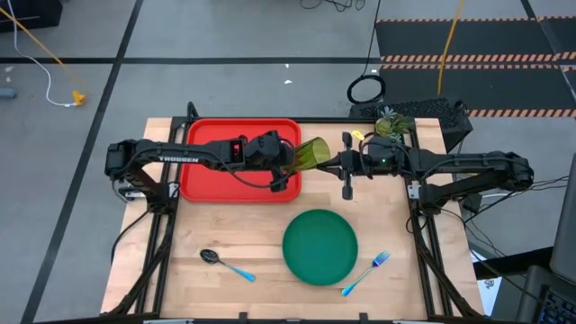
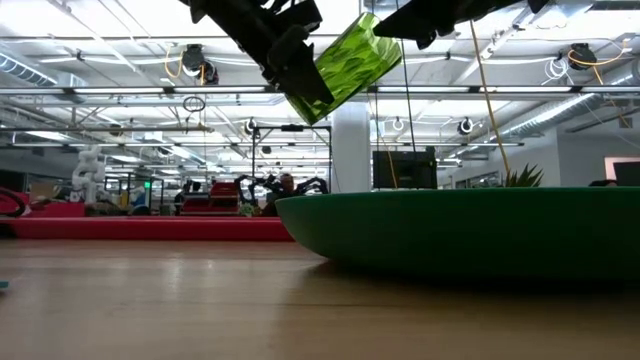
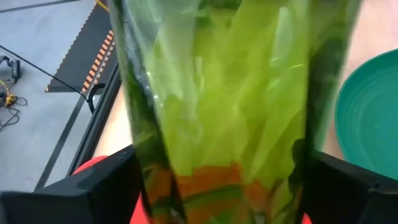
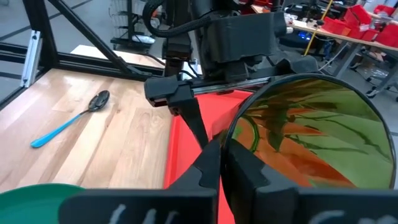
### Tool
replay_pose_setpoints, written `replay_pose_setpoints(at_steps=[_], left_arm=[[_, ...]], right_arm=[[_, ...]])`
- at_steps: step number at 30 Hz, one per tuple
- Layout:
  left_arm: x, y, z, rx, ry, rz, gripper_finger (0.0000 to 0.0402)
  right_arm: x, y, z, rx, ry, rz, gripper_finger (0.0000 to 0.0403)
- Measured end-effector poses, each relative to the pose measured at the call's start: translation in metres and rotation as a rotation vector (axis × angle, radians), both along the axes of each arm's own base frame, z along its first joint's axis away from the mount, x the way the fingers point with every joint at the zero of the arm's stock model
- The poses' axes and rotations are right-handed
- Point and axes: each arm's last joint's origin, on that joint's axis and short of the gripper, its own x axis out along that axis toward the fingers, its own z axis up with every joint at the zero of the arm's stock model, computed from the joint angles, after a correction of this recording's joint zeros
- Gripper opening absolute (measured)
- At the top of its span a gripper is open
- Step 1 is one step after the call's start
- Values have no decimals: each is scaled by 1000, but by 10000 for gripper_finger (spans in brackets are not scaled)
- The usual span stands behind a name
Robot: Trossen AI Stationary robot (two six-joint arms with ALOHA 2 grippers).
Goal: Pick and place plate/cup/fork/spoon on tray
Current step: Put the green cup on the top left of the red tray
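The translucent olive-green cup is held high in the air just past the right rim of the red tray. It is tilted, with its mouth toward the right arm. My left gripper is closing on its base end. My right gripper is at its mouth, with its fingers close together on the rim. The dark green plate rests flat on the table near the front. The fork lies to the plate's right and the spoon to its left. My left gripper pinches the cup's side walls near its base between its two fingers, coming slanted down from the table's left. The cup points up and across the fingers, lifted clear and tilted mouth-up in the low view. My right gripper has the cup's rim at the mouth. One finger seems to be outside the wall and one inside. It comes level from the table's right.
A small potted plant stands at the table's far right corner behind the right arm. The tray lies at the far left under the left arm. Bare wood lies between the tray and the plate.
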Motion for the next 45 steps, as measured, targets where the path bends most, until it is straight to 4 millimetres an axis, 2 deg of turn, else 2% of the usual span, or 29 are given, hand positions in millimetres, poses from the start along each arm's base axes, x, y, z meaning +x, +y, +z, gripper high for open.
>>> replay_pose_setpoints(at_steps=[2, 12, 19, 26, 32, 36, 42, 45], left_arm=[[0, 0, 0, 0, 2, -2, 324], [-2, 0, 3, 16, -3, 9, 323], [-8, 0, 11, 1, -23, 32, 323], [-12, -1, 16, -20, -38, 51, 323], [-15, -3, 21, -43, -65, 60, 323], [-18, -7, 25, -45, -65, 51, 323], [-30, -10, 34, -92, -65, 85, 323], [-38, -10, 31, -106, -85, 98, 323]], right_arm=[[0, 0, 0, 0, 0, 0, 2], [0, 0, 1, -5, -3, -4, 19], [-3, 0, 7, -25, -44, 0, 83], [-23, 2, 24, -36, -114, 0, 152], [-38, 4, 28, -13, -100, -16, 186], [-41, 3, 19, 7, -75, -41, 192], [-40, 3, -9, 61, -45, -52, 190], [-40, 3, -25, 80, -57, -55, 190]])
